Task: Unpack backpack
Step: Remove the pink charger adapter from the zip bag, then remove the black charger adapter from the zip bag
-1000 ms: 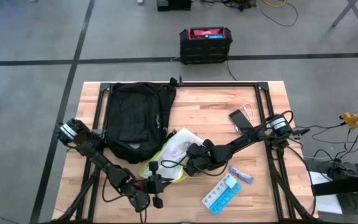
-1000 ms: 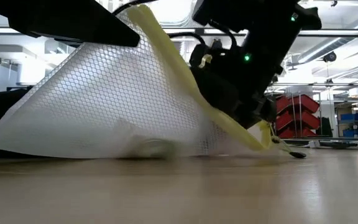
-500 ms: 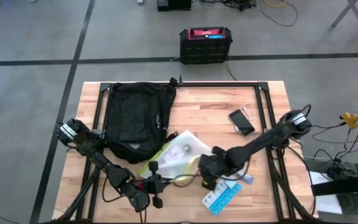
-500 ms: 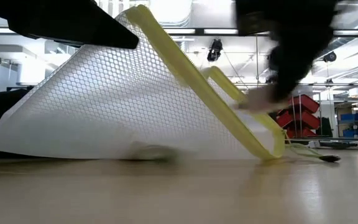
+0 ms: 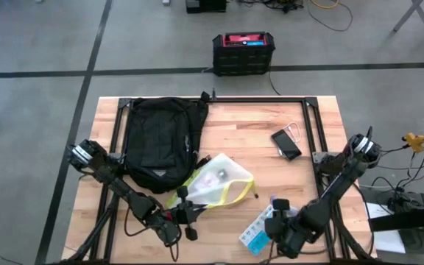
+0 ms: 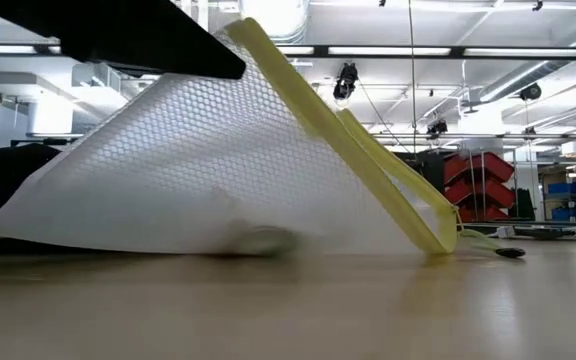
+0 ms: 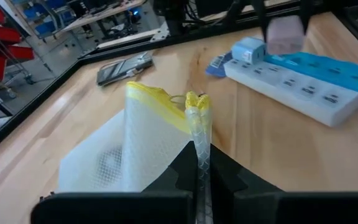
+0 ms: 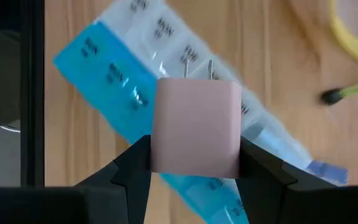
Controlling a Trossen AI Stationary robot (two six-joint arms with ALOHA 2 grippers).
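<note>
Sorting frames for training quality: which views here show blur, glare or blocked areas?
Low view: the mesh pouch fills the frame, a smeared patch at its base, bright ceiling strips behind. Right wrist view: the pink charger in the right gripper is crisp, the blue pill organizer behind is motion-blurred. Left wrist view: the left gripper is dark and soft on the pouch's yellow edge. High view: evenly lit, sharp.

Two dark jointed arms, black cables

A black backpack [image 5: 157,143], a white honeycomb-mesh pouch [image 5: 213,180] edged in yellow, a pale pink plug block [image 8: 196,126] and a blue-and-white pill organiser [image 7: 303,84] sit over the light wooden table [image 5: 249,121].
</note>
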